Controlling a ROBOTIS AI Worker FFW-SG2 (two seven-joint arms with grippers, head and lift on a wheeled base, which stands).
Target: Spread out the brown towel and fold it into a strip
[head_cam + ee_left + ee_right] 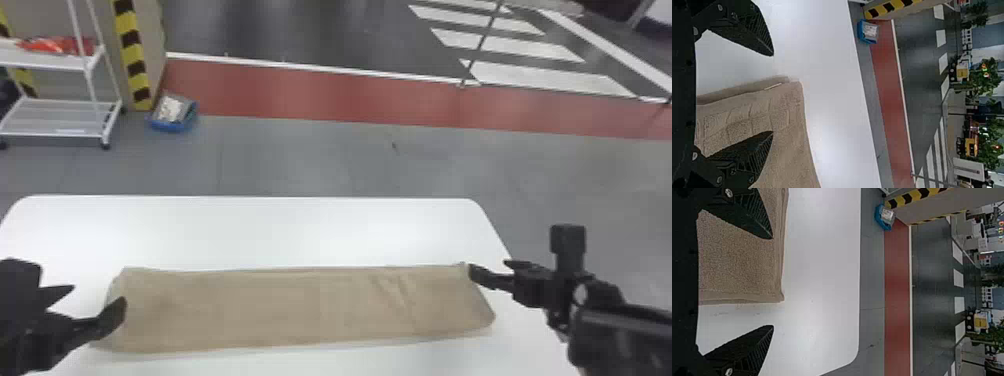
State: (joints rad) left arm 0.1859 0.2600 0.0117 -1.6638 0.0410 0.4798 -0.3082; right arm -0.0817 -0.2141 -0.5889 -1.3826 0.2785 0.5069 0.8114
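Left gripper [99,295], right gripper [487,267]: fingers spread wide by the long brown cloth towel [280,310]!
Head view gets it whole; left wrist view, just one end.

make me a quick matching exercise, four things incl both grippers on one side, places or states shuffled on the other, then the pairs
1. brown towel
2. blue container
3. left gripper
4. right gripper

A. open, at the towel's right end
B. on the floor, beside the striped pillar
C. open, at the towel's left end
D. lying as a long strip on the white table

Pairs: 1-D, 2-B, 3-C, 4-A
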